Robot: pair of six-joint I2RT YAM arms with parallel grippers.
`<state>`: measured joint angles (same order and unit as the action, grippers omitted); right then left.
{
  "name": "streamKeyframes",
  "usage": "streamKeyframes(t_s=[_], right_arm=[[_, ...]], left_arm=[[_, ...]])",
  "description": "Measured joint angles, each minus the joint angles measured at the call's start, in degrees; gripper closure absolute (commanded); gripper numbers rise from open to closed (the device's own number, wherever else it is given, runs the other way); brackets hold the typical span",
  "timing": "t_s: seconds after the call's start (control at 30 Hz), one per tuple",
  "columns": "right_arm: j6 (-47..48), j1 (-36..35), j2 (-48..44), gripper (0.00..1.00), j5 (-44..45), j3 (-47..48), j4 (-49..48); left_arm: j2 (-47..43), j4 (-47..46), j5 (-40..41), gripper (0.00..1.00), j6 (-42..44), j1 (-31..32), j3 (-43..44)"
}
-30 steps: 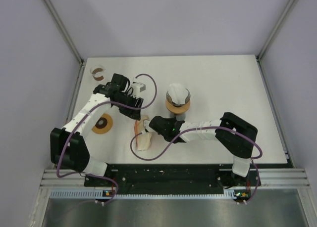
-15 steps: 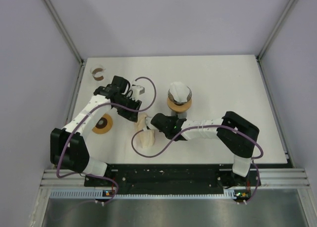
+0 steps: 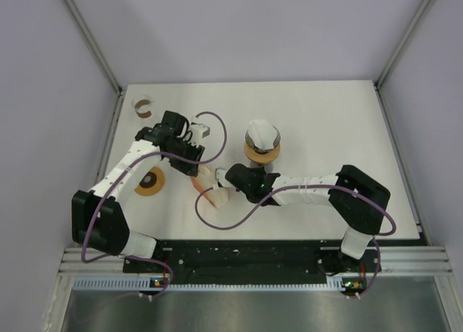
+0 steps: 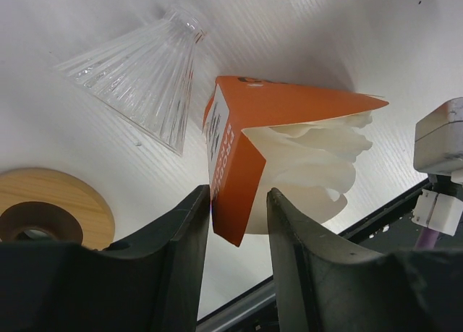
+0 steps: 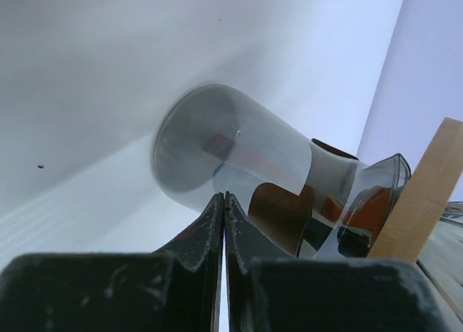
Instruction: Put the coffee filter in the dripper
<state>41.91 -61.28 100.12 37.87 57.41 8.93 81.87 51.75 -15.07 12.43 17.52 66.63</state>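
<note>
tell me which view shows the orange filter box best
Left wrist view: the orange filter box fills the centre, white filters showing. Top external view shows only a small, partly hidden sliver. Right wrist view gives no clear sight of it.

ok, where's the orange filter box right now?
Left of centre in the top view, the orange filter box sits between the fingers of the left pincer, beside the glass dripper lying on its side.
</note>
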Motion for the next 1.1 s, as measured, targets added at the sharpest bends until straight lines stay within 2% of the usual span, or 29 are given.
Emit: streamKeyframes(t_s=[0.37,0.67,1.1], right_arm=[[-0.1,0.4,-0.8,1.0,-2.1,-0.1,-0.5],[-0.2,1.7,1.7,1.0,-3.1,-0.1,-0.9],[-1.2,4.5,1.8,1.0,-3.1,-0.4,-2.3]], left_arm=[[-1.2,-0.1,0.0,0.76,1.9,0.0,-0.2],[-3.1,3.7,0.3,0.92,5.6,0.0,-0.9],[-4.7,5.5,2.6,0.96,8.4,0.0,-1.9]])
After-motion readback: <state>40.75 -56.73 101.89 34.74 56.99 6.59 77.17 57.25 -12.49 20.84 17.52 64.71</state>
